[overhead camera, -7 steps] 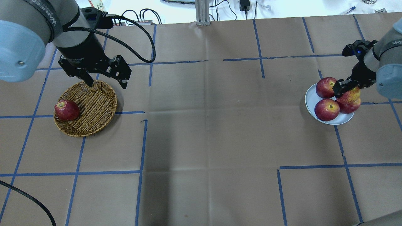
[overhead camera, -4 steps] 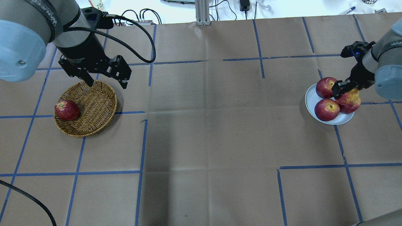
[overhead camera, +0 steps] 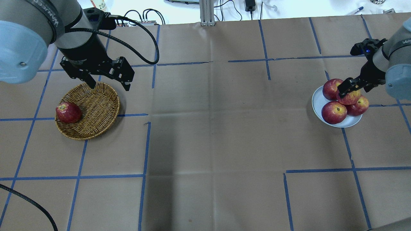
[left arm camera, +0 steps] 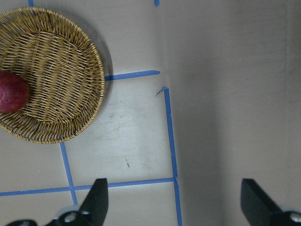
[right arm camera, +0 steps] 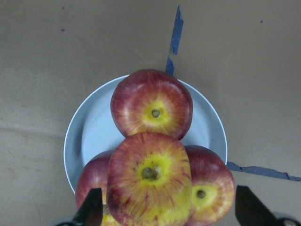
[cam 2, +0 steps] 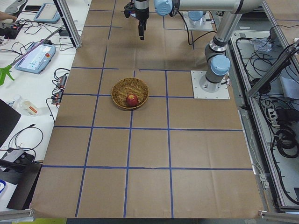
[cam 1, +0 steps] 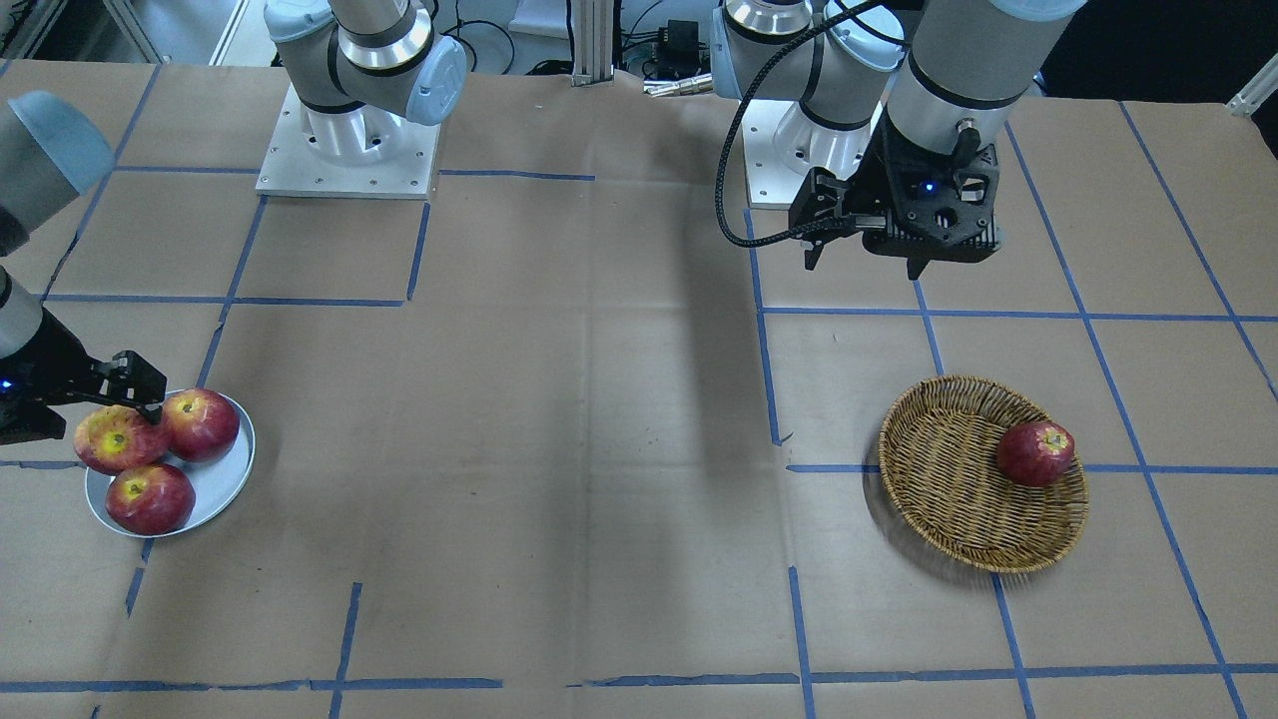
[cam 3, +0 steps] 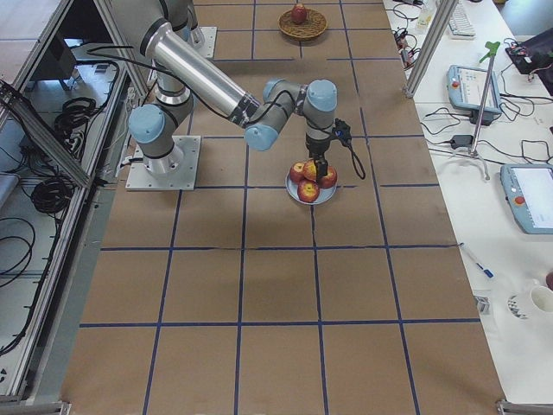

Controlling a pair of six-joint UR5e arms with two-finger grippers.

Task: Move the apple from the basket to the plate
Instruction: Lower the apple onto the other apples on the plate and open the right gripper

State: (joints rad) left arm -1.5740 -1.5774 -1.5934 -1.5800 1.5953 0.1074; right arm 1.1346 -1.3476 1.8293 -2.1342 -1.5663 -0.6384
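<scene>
Brown paper crossed with blue tape [overhead camera: 179, 63] covers the tabletop [overhead camera: 208, 128], and the action is over on the robot's right side. The plate [overhead camera: 317, 102] sits there with three darker apples [overhead camera: 334, 112] packed together on it. The apple [overhead camera: 351, 97], the pale one with the big yellow patch round its stem, is perched right on top of them, stem up. It is on the plate's pile, well apart from the basket [overhead camera: 96, 128].

Look at the right tool [right arm camera: 167, 207]: it hangs directly above the apple, spread wide. In the wrist view its fingertips [right arm camera: 92, 207] straddle the fruit, one just beside the apple's flank and the other standing clear of it. Nothing is gripped; the apple rests on its neighbours.

Across the tabletop, the left tool [overhead camera: 110, 86] hovers high above bare table beside the basket, jaws wide too and holding nothing. Its wrist camera looks down past both tips onto bare paper and tape, with the basket off to one side. Inside the basket one dark red apple [overhead camera: 68, 112] lies against the rim on the robot's left.
</scene>
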